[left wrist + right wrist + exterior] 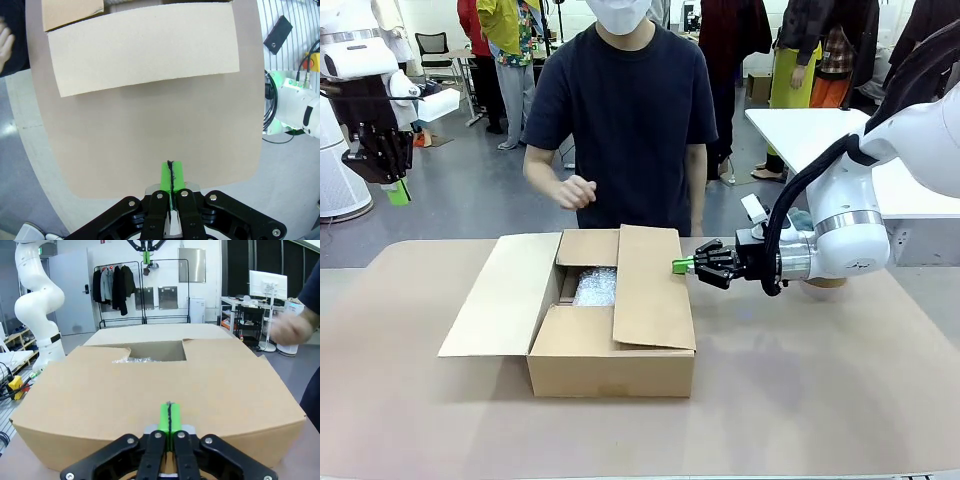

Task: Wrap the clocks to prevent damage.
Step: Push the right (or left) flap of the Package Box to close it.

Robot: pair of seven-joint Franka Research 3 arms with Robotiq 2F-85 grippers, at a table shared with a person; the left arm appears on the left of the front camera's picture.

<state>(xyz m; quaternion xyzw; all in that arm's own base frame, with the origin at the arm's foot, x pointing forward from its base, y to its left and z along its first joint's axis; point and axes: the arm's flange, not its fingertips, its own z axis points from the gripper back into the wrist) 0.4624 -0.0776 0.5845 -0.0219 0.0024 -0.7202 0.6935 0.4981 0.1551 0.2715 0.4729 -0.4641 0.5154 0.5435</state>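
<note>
Now the cardboard box [610,370] sits on the table [820,400], about midway between its left and right edges and nearer the far edge. Its left flap [495,295] lies spread out toward the table's left edge. The right flap [655,290] is folded down over the opening, and the near flap [575,335] is folded in as well. In the gap between them, bubble wrap [596,287] shows inside the box; whether a clock lies within it cannot be told.

The right gripper [682,265] reaches in level from the right, its jaws pressed together and holding nothing, its tips at the right flap's outer edge. The left gripper [397,190] hangs high over the table's left edge, jaws also together and empty.

A person stands at the far edge with one hand [577,190] loosely curled above the box, apart from it.
</note>
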